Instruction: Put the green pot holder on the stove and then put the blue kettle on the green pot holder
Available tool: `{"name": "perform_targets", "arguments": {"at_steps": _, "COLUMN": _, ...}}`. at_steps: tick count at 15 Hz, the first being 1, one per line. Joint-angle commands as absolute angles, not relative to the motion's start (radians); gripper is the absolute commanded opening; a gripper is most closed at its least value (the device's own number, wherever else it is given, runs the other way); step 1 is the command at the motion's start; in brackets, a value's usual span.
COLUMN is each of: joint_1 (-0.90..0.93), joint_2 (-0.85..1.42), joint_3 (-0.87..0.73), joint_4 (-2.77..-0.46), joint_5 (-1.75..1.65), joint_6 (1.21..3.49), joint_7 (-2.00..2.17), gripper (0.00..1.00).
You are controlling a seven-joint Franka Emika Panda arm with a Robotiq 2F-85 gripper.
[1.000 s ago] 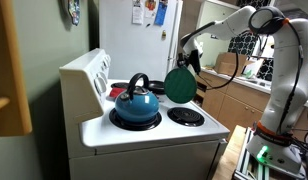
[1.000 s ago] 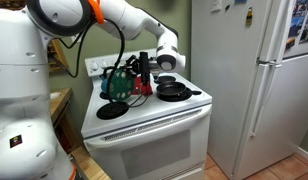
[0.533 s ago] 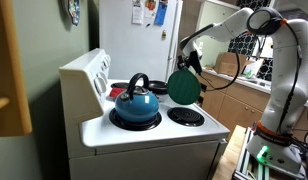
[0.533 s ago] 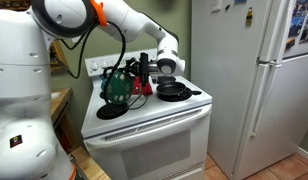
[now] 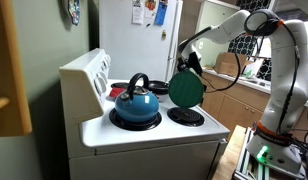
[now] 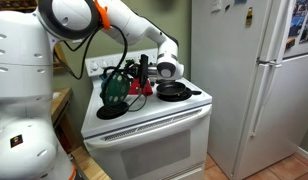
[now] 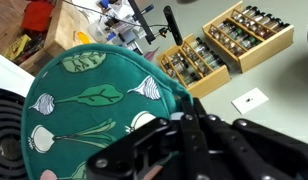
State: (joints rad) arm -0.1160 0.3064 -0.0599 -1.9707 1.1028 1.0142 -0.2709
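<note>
Gripper (image 5: 187, 66) closed, pinching the green pot holder (image 5: 184, 89) at its upper edge. The pad hangs on edge, roughly vertical, in the air over the stove (image 5: 159, 133), above the coil burner (image 5: 186, 116) at the near corner. It does not touch the burner.

Wrist view: finger tips meet on the pad's rim, gripper (image 7: 184, 125) fully clamped. The pad's vegetable print fills the left half. Wooden spice racks (image 7: 219, 45) lie beyond.

Blue kettle (image 5: 136, 103) sits upright on the neighbouring burner, beside the pad and apart from it. Nothing holds its handle.

In the exterior view showing the black pan (image 6: 174, 90), pad and kettle overlap and probably cannot be told apart.
</note>
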Motion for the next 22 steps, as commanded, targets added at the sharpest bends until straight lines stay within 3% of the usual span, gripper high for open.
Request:
{"name": "perform_targets", "arguments": {"at_steps": 1, "joint_1": -0.113, "joint_2": 0.313, "joint_3": -0.081, "joint_4": -1.983, "joint_5": 1.095, "joint_6": 0.988, "joint_7": -0.229, "gripper": 0.01}}
{"name": "perform_targets", "arguments": {"at_steps": 12, "joint_1": -0.108, "joint_2": 0.297, "joint_3": -0.112, "joint_4": -2.017, "joint_5": 1.063, "joint_6": 1.036, "joint_7": -0.134, "gripper": 0.01}}
{"name": "perform_targets", "arguments": {"at_steps": 22, "joint_1": -0.097, "joint_2": 0.273, "joint_3": -0.122, "joint_4": -1.977, "joint_5": 0.799, "joint_6": 1.088, "joint_7": -0.104, "gripper": 0.01}}
